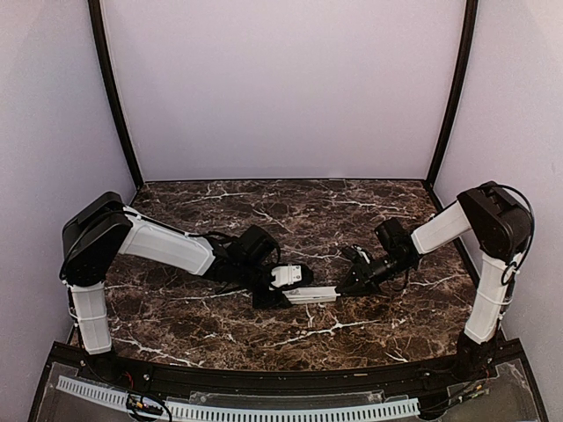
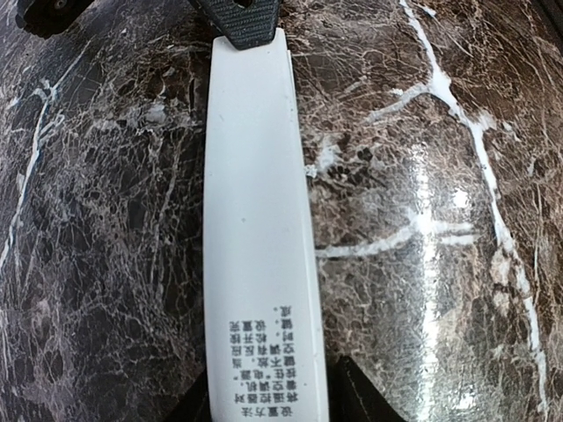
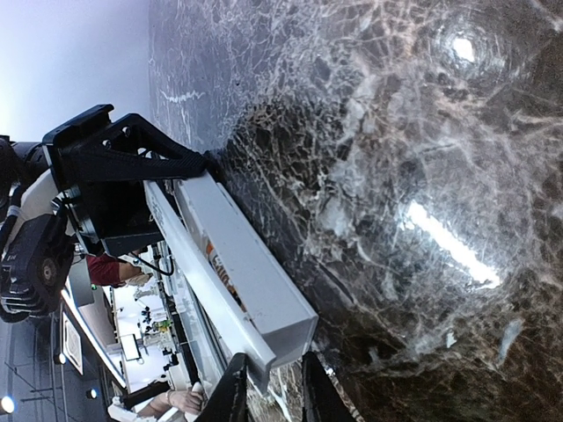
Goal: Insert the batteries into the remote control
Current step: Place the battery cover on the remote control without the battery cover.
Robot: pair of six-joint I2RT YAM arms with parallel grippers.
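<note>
Looking at the top cam, you see the remote control on or just over the marble table, approx. midway between both arms, w/ its long side going left-right. Your left gripper is at the left end of it and your right gripper is at the right end. Both arms reach low over the table toward the centre.

Left wrist cam: the remote runs as a white bar from bottom to top of the view, a plain white face up, w/ some small printed characters near the close end. The two dark fingers of the left gripper sit there, one on each long edge, and touch it, so the left one is clamped on the remote. At the far end a dark fingertip of the right gripper lies against the remote.

Right wrist cam: you see the remote from its end. It looks like a shallow channel w/ a raised rail on one side, and it has a small orange mark on the face. The black left gripper has the far end. The right fingers stand a little apart, just at the near end of the remote. Whether they press it or only touch it, you cannot tell from these views.
</note>
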